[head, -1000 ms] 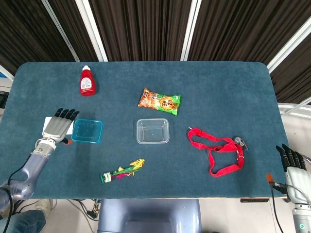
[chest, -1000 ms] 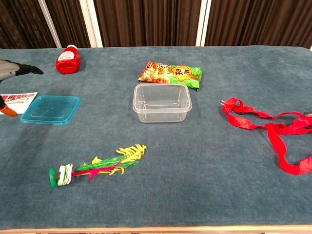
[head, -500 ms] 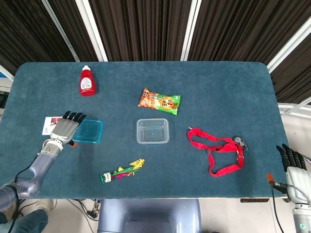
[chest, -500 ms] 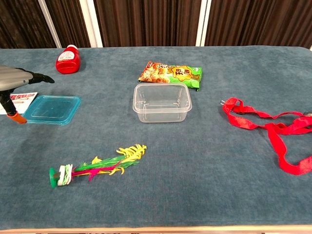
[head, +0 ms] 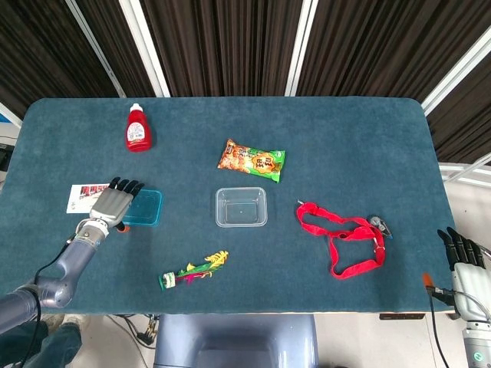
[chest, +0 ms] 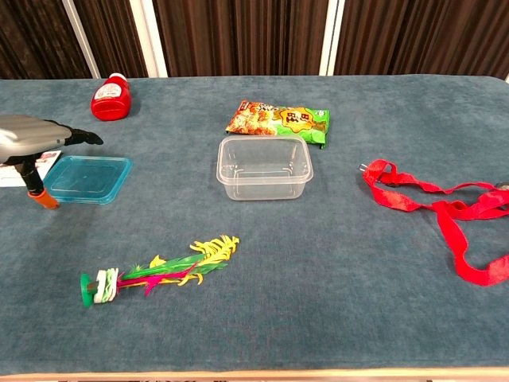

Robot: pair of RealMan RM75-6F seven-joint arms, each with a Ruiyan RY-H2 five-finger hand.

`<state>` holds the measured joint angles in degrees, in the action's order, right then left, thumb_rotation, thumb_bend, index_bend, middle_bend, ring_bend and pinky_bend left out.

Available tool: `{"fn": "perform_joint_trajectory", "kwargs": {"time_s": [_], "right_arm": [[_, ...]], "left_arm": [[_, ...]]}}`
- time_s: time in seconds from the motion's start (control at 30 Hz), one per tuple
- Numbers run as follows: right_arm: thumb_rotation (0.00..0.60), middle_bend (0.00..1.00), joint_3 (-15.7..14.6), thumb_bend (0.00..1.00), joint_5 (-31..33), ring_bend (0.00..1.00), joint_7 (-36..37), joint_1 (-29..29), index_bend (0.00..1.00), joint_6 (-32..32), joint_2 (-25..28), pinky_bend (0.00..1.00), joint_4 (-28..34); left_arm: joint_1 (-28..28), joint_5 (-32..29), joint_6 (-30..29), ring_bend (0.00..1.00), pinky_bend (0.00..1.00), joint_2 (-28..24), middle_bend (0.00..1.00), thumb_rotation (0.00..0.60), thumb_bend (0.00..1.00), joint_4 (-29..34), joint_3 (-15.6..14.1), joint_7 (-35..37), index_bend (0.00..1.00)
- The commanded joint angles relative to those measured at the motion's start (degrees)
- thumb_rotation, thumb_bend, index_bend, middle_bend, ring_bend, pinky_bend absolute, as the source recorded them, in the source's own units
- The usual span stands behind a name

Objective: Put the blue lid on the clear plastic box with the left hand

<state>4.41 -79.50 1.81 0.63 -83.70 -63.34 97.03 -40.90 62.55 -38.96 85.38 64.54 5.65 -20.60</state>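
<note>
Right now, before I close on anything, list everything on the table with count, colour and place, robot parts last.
blue lid: 1, translucent blue, flat at the table's left, its left edge under the left robot hand
clear plastic box: 1, clear, open and empty, table centre
snack packet: 1, orange and green, just behind the box
ketchup bottle: 1, red with white cap, back left
feather shuttlecock: 1, green, yellow and pink, front, left of centre
strap: 1, red, looped at the right
card: 1, white with red print, left of the lid
left robot hand: 1, grey with black fingers, spread over the lid's left edge
right robot hand: 1, black fingers, off the table's front right corner
</note>
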Motion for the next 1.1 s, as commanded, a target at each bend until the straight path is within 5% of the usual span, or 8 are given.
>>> {"fn": "perform_joint_trajectory", "kwargs": {"time_s": [0.03, 0.7, 1.1], "right_arm": [[0.600, 0.04, 0.0, 0.39, 0.0, 0.02, 0.0, 0.0, 0.08, 0.1, 0.0, 0.00, 0.0], [0.600, 0.04, 0.0, 0.39, 0.3, 0.02, 0.1, 0.0, 0.08, 0.5, 0.3, 0.00, 0.3], [0.600, 0.04, 0.0, 0.39, 0.5, 0.02, -0.1, 0.0, 0.08, 0.6, 0.3, 0.00, 0.4]], "left_arm": [[-0.4, -0.3, 0.2, 0.04, 0.02, 0.4, 0.06, 0.600, 0.06, -0.3, 0.0, -0.2, 0.00], [-2.3, -2.8, 1.1, 0.04, 0.02, 1.9, 0.16, 0.600, 0.06, -2.2, -1.2, -2.0, 0.00], [-2.9, -3.3, 1.2, 0.04, 0.02, 2.5, 0.11, 0.600, 0.06, -2.9, -1.5, -2.3, 0.00]]}}
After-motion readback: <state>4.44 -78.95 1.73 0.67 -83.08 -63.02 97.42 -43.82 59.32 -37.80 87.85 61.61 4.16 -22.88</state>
